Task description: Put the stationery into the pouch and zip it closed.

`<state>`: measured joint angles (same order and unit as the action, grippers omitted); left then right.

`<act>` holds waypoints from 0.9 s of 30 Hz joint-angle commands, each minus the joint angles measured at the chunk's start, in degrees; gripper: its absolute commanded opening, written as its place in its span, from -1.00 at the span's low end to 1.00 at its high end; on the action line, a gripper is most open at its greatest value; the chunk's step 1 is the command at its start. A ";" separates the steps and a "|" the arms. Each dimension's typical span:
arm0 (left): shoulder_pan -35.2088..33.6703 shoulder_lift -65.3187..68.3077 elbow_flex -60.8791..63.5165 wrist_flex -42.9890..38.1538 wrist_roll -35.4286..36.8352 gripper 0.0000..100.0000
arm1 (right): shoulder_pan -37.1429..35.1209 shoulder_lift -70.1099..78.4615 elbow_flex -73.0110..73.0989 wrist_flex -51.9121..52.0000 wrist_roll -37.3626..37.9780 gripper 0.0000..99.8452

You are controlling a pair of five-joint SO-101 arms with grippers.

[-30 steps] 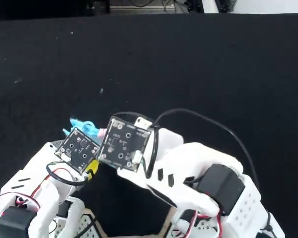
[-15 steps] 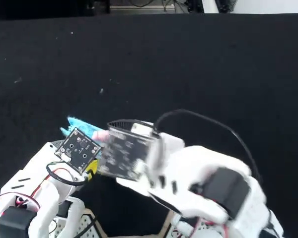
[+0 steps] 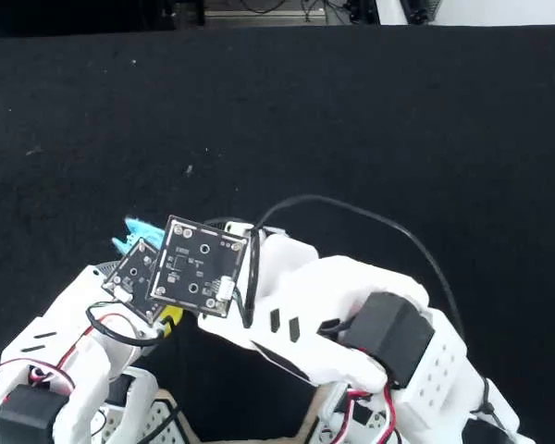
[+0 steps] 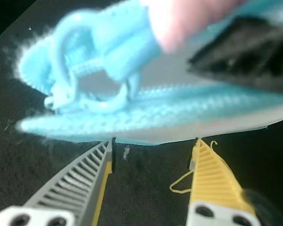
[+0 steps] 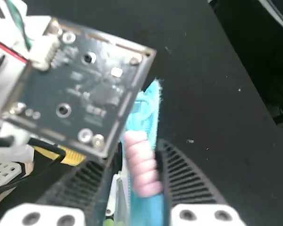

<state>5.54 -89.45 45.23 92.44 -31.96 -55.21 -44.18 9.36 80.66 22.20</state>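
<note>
The black counter [image 3: 351, 111] carries little besides the two arms, which crowd together at its near edge. Seen from above, the square circuit board [image 3: 196, 266] on the right arm's wrist overlaps the smaller board [image 3: 139, 276] on the left arm's wrist. Together they cover nearly all of the blue pouch [image 3: 134, 231]. A black cable [image 3: 370, 217] loops over the right arm.

Just one fuzzy end of the pouch pokes out beyond the boards, pointing away from the arms and toward the left. The rest of it lies under the right arm's wrist.

The left claw [image 4: 153, 143] is spread wide, with bare counter between its grey finger and its yellow finger. Both tips reach the near edge of the pouch [image 4: 155, 117], whose zip line runs crosswise to these fingers. A loose yellow thread [image 4: 179, 181] curls off the yellow finger. A blue ring [image 4: 85, 66] hangs at the zip, and beside it is a pink piece [image 4: 188, 21], with one of the right arm's black fingers [image 4: 245, 52] next to it.

The right claw [image 5: 139, 148] is drawn narrow around that ribbed pink piece [image 5: 140, 162]. Here the pouch [image 5: 150, 106] stretches lengthwise, in line with the fingers. The left arm's board [image 5: 80, 89] blocks the ground beside it.
</note>
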 commanded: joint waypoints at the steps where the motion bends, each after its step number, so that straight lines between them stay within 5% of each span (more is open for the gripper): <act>1: 0.66 -0.09 -0.48 -0.70 0.44 -0.47 | -0.53 -0.22 -3.38 -0.97 -0.09 -0.98; 18: 0.22 -0.18 -8.75 -0.44 3.96 -0.47 | 4.66 -6.29 -8.40 10.46 -0.09 -0.98; 27: -5.85 0.44 -19.03 5.10 -2.90 -0.46 | 4.66 -10.95 -8.75 15.47 0.00 -0.98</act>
<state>0.53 -89.45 31.25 97.01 -32.84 -51.25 -53.23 2.95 95.34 22.20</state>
